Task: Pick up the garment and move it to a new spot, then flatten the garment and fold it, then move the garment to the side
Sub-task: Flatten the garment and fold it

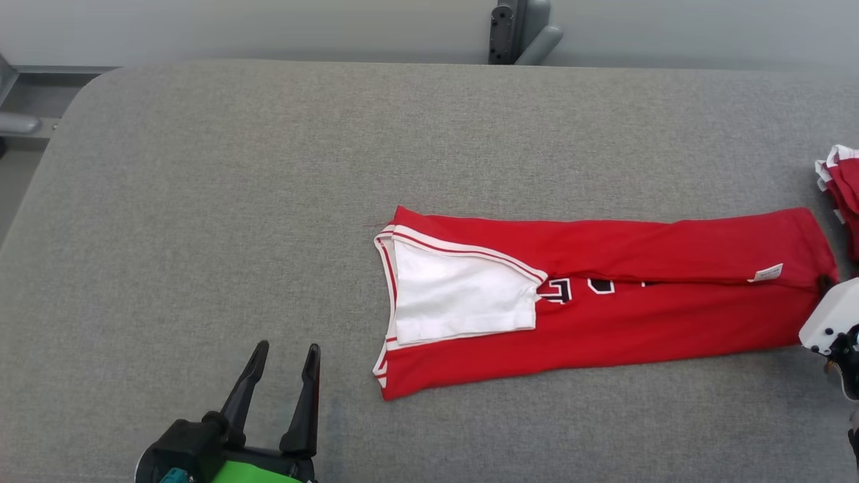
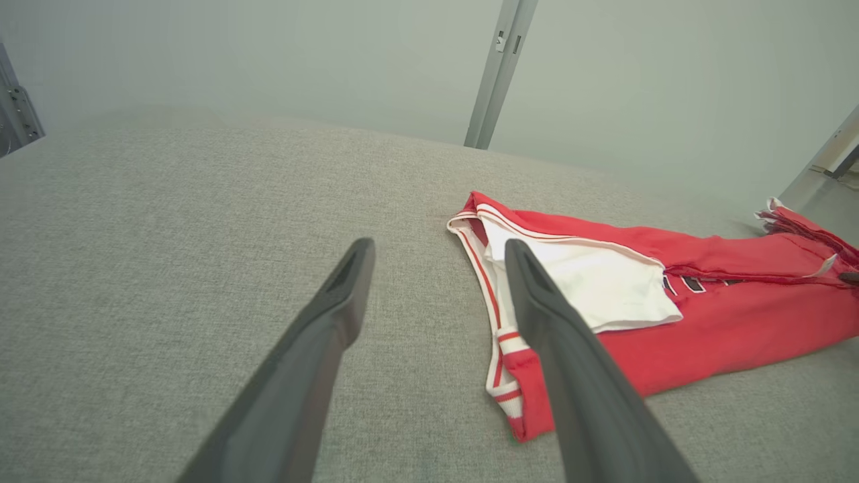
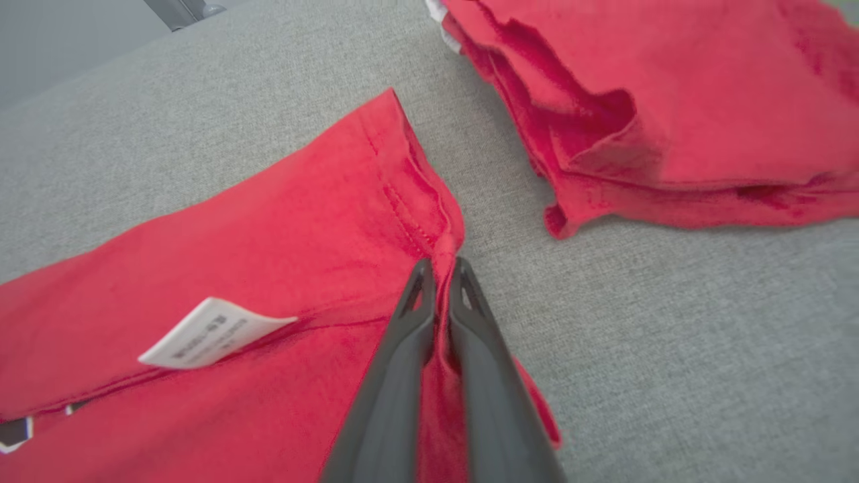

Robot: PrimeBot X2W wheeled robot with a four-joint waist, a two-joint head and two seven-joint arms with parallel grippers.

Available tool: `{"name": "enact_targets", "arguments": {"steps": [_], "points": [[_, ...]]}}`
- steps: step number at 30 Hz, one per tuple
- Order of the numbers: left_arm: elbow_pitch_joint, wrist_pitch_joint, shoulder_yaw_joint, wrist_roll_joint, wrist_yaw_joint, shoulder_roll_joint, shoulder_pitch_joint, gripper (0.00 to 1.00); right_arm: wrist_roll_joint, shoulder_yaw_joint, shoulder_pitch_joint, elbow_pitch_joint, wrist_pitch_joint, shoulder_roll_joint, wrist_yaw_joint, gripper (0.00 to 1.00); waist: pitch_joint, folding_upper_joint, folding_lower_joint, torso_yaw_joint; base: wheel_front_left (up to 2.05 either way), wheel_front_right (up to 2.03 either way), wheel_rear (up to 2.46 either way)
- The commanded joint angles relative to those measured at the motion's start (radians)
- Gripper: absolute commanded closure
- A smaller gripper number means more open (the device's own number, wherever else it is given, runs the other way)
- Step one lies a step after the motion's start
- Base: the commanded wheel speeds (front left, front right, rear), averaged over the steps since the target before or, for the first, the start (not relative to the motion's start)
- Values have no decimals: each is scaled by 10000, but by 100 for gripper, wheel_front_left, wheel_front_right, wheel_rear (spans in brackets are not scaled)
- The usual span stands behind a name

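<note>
The garment (image 1: 604, 302) is a red jersey with white trim and a white inner panel, folded lengthwise into a long strip on the grey table (image 1: 268, 168). In the left wrist view the garment (image 2: 704, 322) lies to the right of my fingers. My left gripper (image 1: 285, 349) stands open over bare table, left of the jersey's collar end, empty. My right gripper (image 3: 439, 268) is shut on the garment (image 3: 268, 268), pinching the hem at its right end. A white care label (image 3: 211, 332) sits near that hem. In the head view the right wrist's pale body (image 1: 832, 318) shows at the right edge.
A pile of other red garments (image 3: 671, 100) lies just right of the jersey's hem, also at the head view's right edge as a red pile (image 1: 842, 188). A grey post (image 1: 517, 30) stands behind the table's far edge. The table's left half is bare grey fabric.
</note>
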Motion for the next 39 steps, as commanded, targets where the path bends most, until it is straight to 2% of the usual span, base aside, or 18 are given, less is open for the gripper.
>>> {"name": "enact_targets", "arguments": {"steps": [1, 5, 12, 17, 21, 25, 31, 39], "points": [[43, -26, 32, 151, -80, -24, -124, 0, -98, 150, 207, -308, 177, -127, -23, 100, 29, 0, 0, -213, 0, 0, 0], [99, -26, 31, 160, -109, -58, -144, 0, 77, 482, 279, -1040, 562, -56, -22, 100, 7, 0, 0, -364, 0, 0, 0], [241, -26, -13, 162, -127, -146, -160, 0, 776, 1775, 772, -3684, 1681, 275, -16, 100, -148, 0, 0, -472, 0, 0, 0], [356, -26, -126, 156, -133, -228, -170, 0, 983, 2819, 1042, -5766, 2605, 492, -14, 100, -341, 0, 0, -243, 0, 0, 0], [454, -26, -192, 148, -152, -285, -208, 0, 1042, 3467, 1021, -6545, 2955, 681, -14, 100, -438, 0, 0, 87, 0, 0, 0], [579, -26, -245, 162, -161, -319, -239, 0, 1093, 4157, 806, -6758, 3071, 960, -14, 100, -511, 0, 0, 487, 0, 0, 0], [778, -26, -339, 120, -200, -387, -323, 0, 1289, 5179, 418, -6139, 2895, 1568, -14, 100, -548, 0, 0, 1294, 0, 0, 0], [961, -24, -419, 35, -272, -479, -421, 0, 1435, 6076, 108, -5143, 2603, 1913, -14, 100, -445, 0, 0, 2007, 0, 0, 0]]}}
